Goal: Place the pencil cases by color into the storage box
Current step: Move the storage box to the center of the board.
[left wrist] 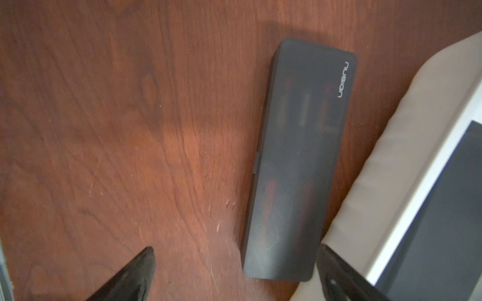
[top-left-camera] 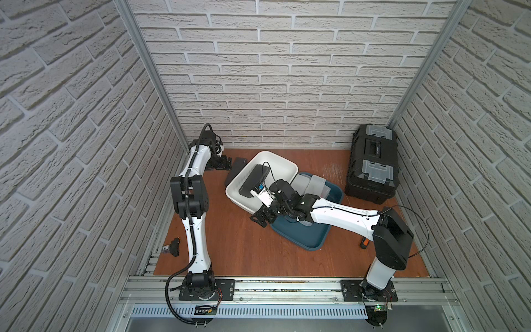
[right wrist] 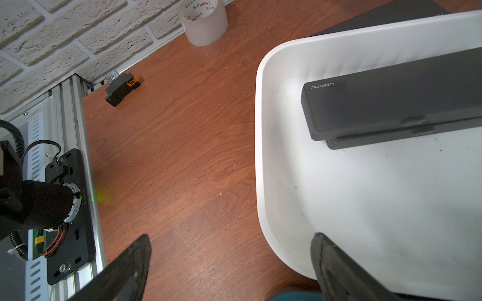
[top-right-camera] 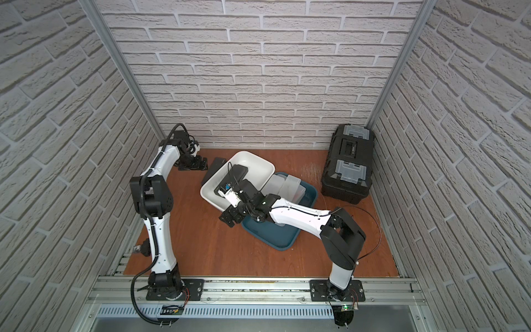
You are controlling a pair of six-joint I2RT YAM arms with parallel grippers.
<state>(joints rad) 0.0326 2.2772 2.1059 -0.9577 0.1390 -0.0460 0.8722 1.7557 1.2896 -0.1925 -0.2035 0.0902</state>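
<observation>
Left gripper (left wrist: 234,249) spread wide; black pencil case (left wrist: 300,161) near.

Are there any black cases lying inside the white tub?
Yes: the right wrist view shows two black pencil cases stacked one on the other on the floor of the white tub.

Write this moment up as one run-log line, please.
left tool: open, facing black case on table | right tool: open, at white bin rim | bin holds two stacked black cases
</observation>
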